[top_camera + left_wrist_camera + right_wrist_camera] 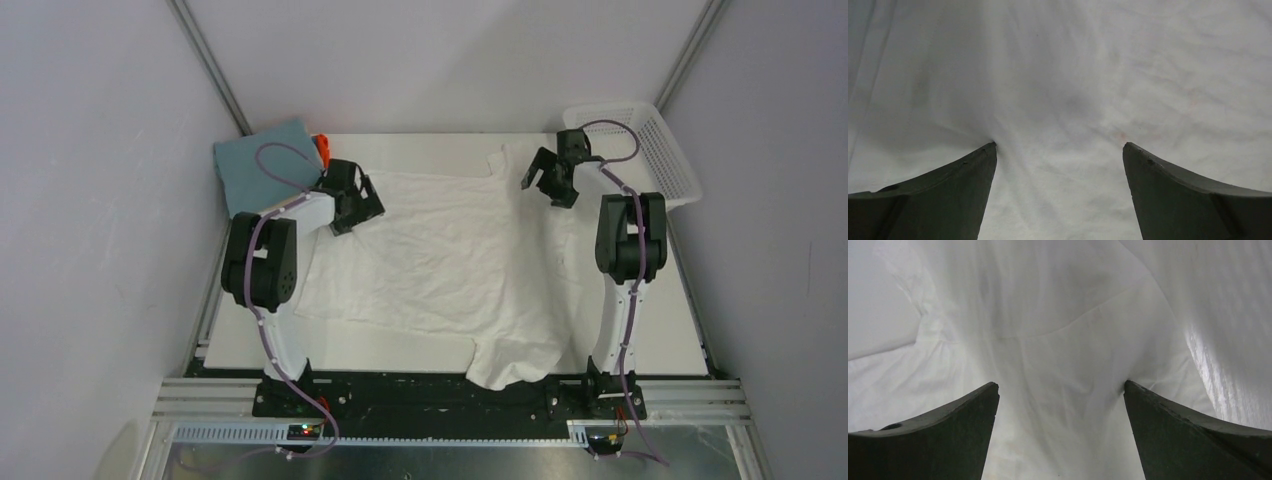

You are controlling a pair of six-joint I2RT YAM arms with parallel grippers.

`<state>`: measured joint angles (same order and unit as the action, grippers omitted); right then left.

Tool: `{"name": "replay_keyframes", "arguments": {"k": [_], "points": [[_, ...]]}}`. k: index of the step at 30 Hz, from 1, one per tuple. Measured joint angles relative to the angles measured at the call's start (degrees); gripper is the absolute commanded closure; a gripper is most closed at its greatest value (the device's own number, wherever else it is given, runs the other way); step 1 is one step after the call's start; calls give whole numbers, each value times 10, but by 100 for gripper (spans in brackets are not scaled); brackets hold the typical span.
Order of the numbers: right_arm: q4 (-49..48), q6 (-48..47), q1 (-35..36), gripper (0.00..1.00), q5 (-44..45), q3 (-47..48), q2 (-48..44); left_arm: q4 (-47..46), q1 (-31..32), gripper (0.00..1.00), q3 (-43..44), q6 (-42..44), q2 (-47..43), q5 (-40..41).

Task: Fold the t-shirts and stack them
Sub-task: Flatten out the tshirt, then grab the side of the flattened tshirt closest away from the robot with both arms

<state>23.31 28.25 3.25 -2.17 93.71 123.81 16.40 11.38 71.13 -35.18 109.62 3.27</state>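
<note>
A plain white t-shirt (450,260) lies spread across the table, one end hanging over the near edge. A folded dusty blue-grey t-shirt (262,163) lies at the far left corner with a bit of orange cloth (322,150) showing beside it. My left gripper (362,203) is open at the white shirt's far left part; in its wrist view the fingertips (983,160) press down on the white cloth (1063,90). My right gripper (545,180) is open over the shirt's far right part, its fingertips (1135,392) down on the white cloth (1058,340).
A white plastic mesh basket (650,150) stands at the far right corner, right next to my right arm. Grey walls close in the table on three sides. The black arm bases sit on the rail at the near edge.
</note>
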Motion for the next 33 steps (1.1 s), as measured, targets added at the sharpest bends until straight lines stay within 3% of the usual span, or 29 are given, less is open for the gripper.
{"name": "replay_keyframes", "arguments": {"k": [10,16,21,24,29,33], "points": [[26,-81,17,1,9,28,-17,24,0,0,9,2,-23,-1],[32,-140,89,1,37,-26,-158,32,3,0,-42,2,-203,9],[29,-132,188,1,64,-180,-360,35,9,0,-168,-9,-402,42],[46,-115,252,1,94,-259,-433,66,9,0,-271,-31,-498,71],[111,-71,436,1,154,-373,-507,172,10,0,-420,-88,-634,123],[143,-30,587,1,169,-421,-573,231,15,1,-469,-137,-703,159]]}}
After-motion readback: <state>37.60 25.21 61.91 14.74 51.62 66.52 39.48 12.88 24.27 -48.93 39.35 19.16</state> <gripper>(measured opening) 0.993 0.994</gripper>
